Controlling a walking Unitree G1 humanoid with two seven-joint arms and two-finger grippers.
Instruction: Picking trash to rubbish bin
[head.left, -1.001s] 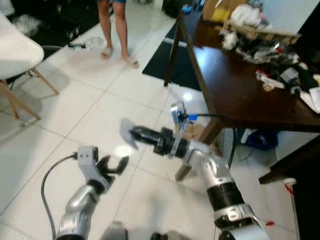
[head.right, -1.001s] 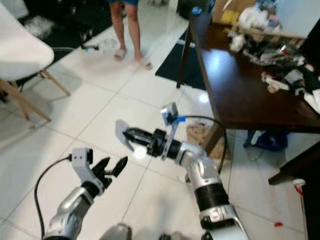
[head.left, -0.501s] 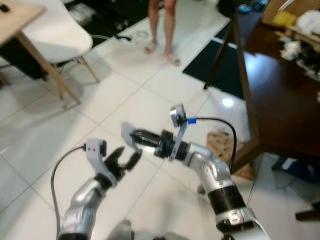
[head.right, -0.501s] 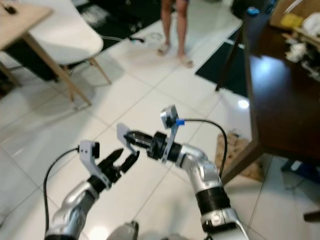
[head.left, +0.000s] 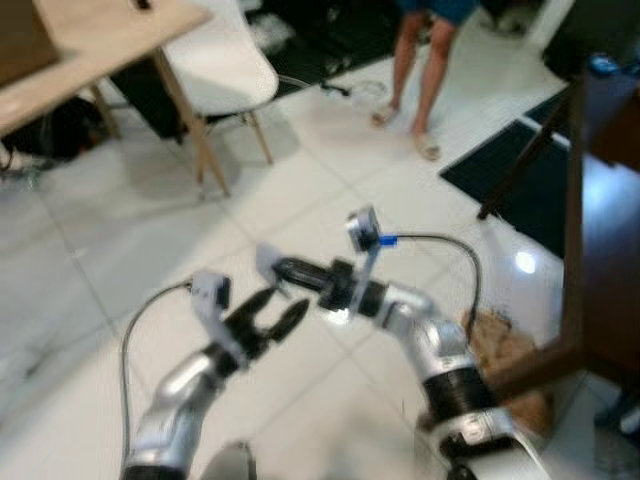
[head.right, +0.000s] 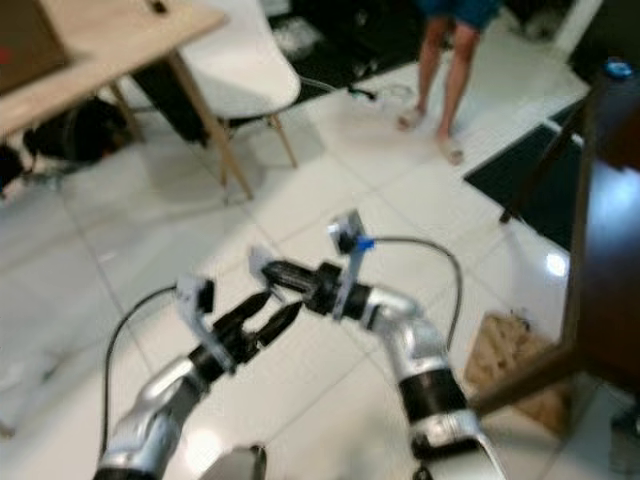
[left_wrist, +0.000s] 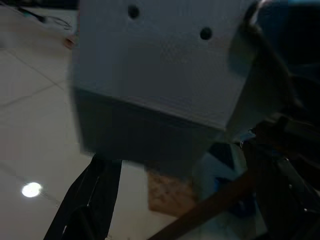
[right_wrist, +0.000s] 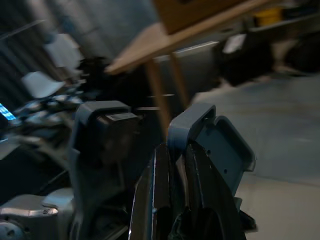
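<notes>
Our right gripper (head.left: 272, 268) is clenched on a pale grey piece of trash (right_wrist: 216, 142), carried in the air above the white tiled floor (head.left: 120, 250). Our left gripper (head.left: 270, 318) hangs just below it, fingers spread and empty. We'd say the pick-up is done; no rubbish bin in sight, so finding it and dropping remain. A person (head.left: 425, 60) stands beyond, by a white chair (head.left: 215, 75).

My right gripper (head.left: 272, 268) sits just ahead of my left gripper (head.left: 272, 315), a scrap (head.left: 267, 262) pinched between its fingers. Far left stand a table (head.left: 90, 45) and chair (head.left: 215, 62); a person's legs (head.left: 418, 70) are beyond, a bag (head.left: 500, 345) at right.
</notes>
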